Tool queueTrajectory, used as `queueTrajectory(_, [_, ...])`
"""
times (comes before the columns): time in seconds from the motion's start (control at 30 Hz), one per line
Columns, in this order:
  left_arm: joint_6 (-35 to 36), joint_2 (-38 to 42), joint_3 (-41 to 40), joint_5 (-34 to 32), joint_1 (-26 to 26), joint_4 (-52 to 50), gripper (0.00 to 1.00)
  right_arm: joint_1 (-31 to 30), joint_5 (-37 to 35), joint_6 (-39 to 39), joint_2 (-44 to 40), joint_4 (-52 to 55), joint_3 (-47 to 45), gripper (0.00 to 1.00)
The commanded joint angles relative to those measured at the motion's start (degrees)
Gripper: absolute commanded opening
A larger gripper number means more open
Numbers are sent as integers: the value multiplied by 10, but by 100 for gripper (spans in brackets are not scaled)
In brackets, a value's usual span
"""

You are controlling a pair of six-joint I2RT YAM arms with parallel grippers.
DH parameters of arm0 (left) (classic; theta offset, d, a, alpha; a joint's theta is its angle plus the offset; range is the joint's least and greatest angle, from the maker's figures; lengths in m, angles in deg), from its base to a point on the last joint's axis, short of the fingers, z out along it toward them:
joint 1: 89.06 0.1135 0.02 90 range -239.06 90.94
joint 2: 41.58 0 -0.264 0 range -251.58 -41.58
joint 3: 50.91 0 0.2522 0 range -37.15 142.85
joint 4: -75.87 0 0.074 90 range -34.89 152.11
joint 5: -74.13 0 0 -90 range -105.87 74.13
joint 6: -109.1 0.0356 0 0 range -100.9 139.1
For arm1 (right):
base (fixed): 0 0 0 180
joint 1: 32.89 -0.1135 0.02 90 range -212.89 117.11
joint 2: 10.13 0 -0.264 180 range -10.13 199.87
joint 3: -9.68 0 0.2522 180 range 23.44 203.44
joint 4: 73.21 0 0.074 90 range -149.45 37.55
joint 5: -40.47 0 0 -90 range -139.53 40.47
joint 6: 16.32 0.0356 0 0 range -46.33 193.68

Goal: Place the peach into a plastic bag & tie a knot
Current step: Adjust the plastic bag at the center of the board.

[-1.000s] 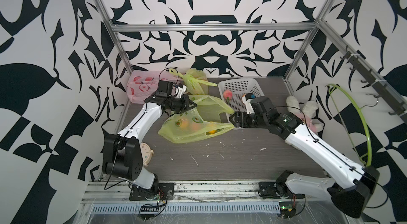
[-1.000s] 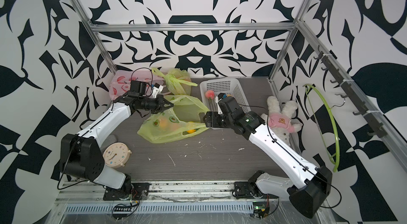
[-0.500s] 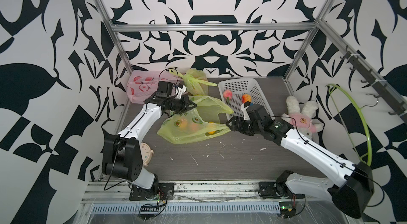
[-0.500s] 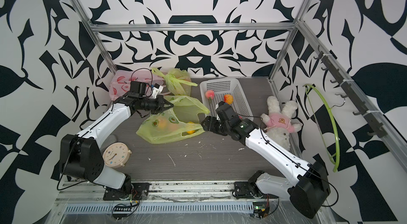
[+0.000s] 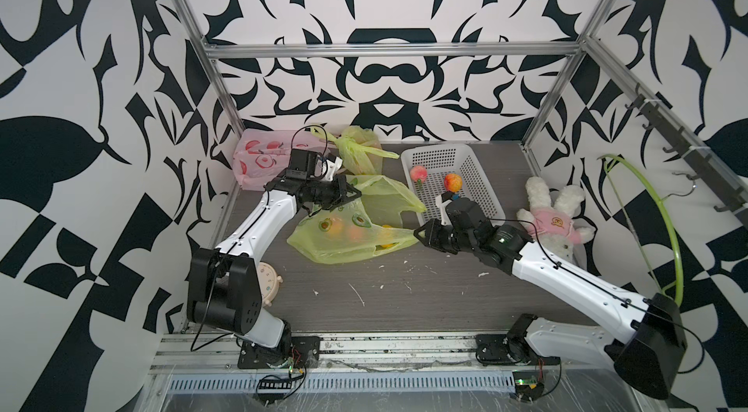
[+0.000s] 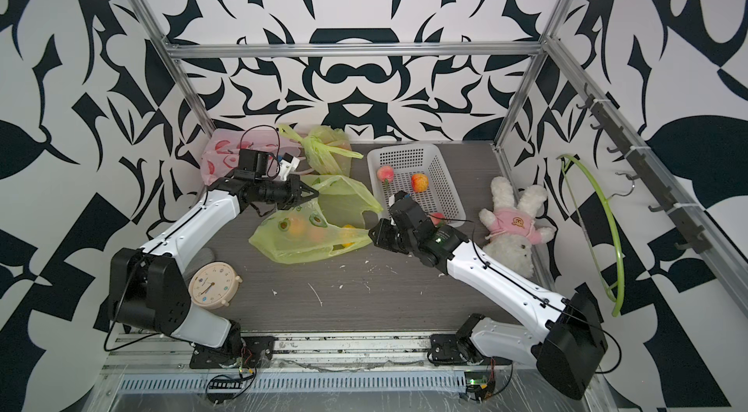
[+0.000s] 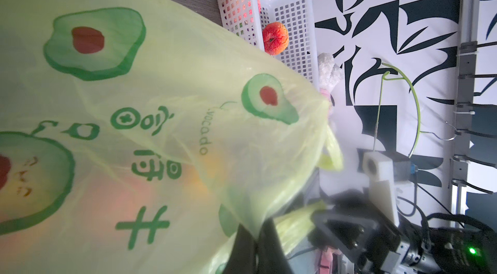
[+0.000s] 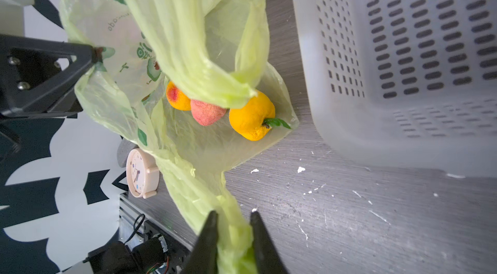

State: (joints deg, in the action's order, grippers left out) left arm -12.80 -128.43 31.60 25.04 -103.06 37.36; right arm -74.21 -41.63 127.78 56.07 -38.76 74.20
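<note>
Leftmost, a pink clock (image 6: 210, 282) lies just beside the left arm's base. That left arm (image 5: 259, 228) rises from its base, bends at the elbow and reaches toward the middle of the table with its wrist about level. The left gripper (image 5: 356, 195) is closed on the upper rim of the yellow-green plastic bag (image 5: 348, 246) and holds that edge up off the table. In the right wrist view its fingertips (image 8: 91, 56) pinch the film.

Behind this arm, against the back wall, sit a pink printed bag (image 5: 259, 155) and a second green bag (image 5: 360, 151).

Inside the plastic bag lie 2 peaches (image 8: 207, 112) and an orange, resting on the lower film near the mouth, which gapes toward the right arm.

Next comes the right gripper (image 8: 232, 214), at the bag's right-hand end, low over the table. Its fingers are clamped on a bunched strip of the bag's film. The right arm (image 5: 566, 280) stretches from its base at the front right, its forearm sloping down toward the middle and its wrist beside the near end of the white basket (image 5: 481, 187).

The basket holds 2 spare peaches (image 5: 453, 182) in both top views, and a 3rd (image 6: 436, 218) shows just behind the wrist.

Further right, a plush rabbit (image 5: 554, 224) lies beside the basket, and a green hanger (image 5: 664, 228) hangs on the right wall.
</note>
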Motion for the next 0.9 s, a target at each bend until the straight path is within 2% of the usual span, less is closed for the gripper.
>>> queueTrajectory(0.0, [11, 31, -2, -24, 0, -25, 19, -8, -13, -8, 0, -5, 56, 0])
queueTrajectory(0.1, [38, 69, 11, -89, 0, -73, 49, -16, -3, -24, 27, 15, 109, 0])
queueTrajectory(0.17, [60, 103, 15, -137, 1, -93, 59, -19, 8, -34, 49, 28, 150, 0])
queueTrajectory(0.33, [123, 242, -25, -255, -23, -69, 64, -25, 18, -52, 102, 52, 247, 0])
queueTrajectory(0.53, [217, 402, -133, -418, -129, 36, 73, -44, 34, -47, 171, 62, 349, 0])
queueTrajectory(0.63, [265, 413, -152, -480, -185, 55, 75, -58, 38, -48, 201, 71, 396, 0])
queueTrajectory(0.77, [331, 380, -148, -555, -258, 75, 76, -67, 41, -50, 222, 77, 431, 0])
queueTrajectory(0.87, [365, 368, -150, -565, -290, 108, 77, -69, 41, -49, 227, 77, 439, 0])
